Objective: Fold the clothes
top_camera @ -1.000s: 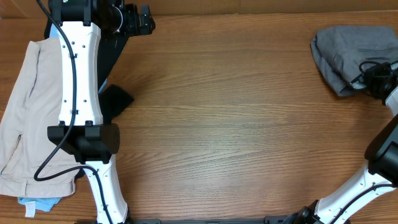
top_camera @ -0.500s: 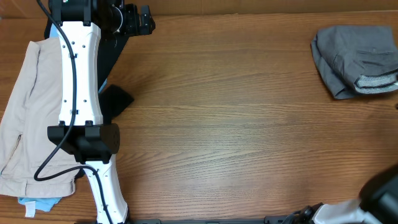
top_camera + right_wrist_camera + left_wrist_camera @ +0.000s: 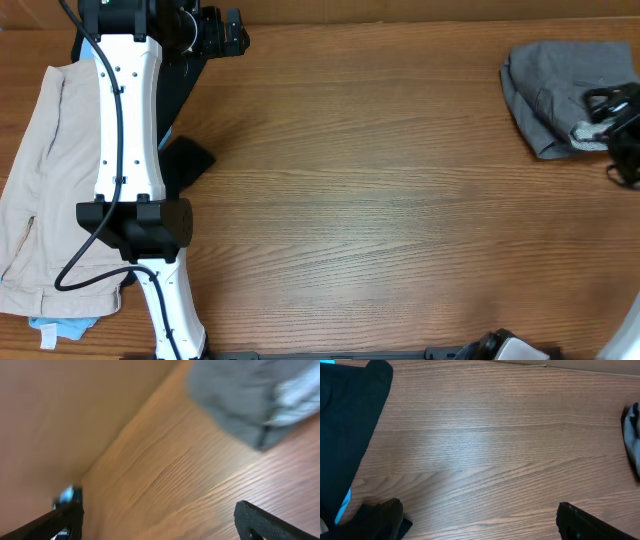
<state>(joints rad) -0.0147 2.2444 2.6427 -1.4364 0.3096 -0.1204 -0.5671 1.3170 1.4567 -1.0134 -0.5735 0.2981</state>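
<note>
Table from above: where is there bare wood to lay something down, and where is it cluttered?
The widest bare stretch of the table runs between the left arm and the grey shorts, front to back. The left edge is crowded: beige shorts, a black garment and a light-blue garment. The right gripper hangs over the grey shorts.

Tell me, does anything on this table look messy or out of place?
Yes. The grey shorts sit bunched in a lump at the far right corner of the table, pale lining showing. On the left, a light-blue garment pokes out from under the beige shorts.
</note>
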